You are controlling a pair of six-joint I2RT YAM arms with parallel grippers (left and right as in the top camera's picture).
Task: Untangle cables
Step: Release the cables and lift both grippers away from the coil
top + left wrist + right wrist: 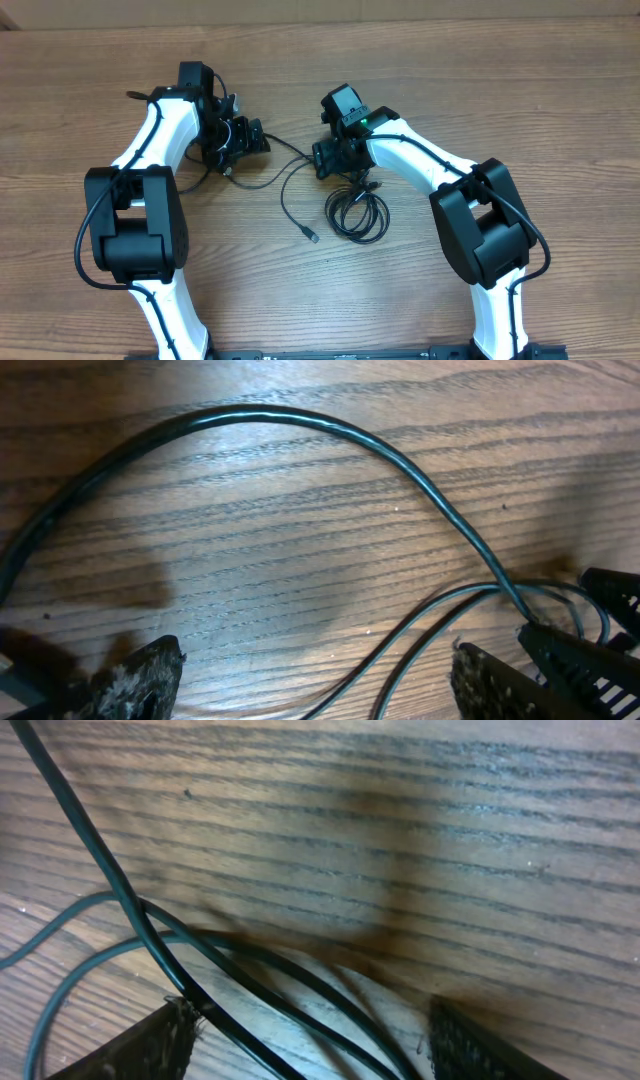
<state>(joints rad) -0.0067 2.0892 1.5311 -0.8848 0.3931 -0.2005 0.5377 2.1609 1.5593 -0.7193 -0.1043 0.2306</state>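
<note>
The cables are thin black cords on the wooden table. One lies as a small coil (pixel 358 212) just below my right gripper (pixel 325 160). A looser strand (pixel 290 178) runs from my left gripper (pixel 250 140) across to the right gripper and curls down to a silvery plug (pixel 312 237). In the left wrist view my left gripper (pixel 315 660) is open, low over the table, with two strands (pixel 440 615) passing between its fingers and a big loop (pixel 300 420) ahead. In the right wrist view my right gripper (pixel 310 1020) is open, with several strands (pixel 270 985) between its fingers.
The wooden table (pixel 420 90) stretches all around the cables. Both arms' white links and black bases (pixel 135 225) (pixel 490 225) stand near the front edge. A black ribbed piece (pixel 600 620) shows at the right edge of the left wrist view.
</note>
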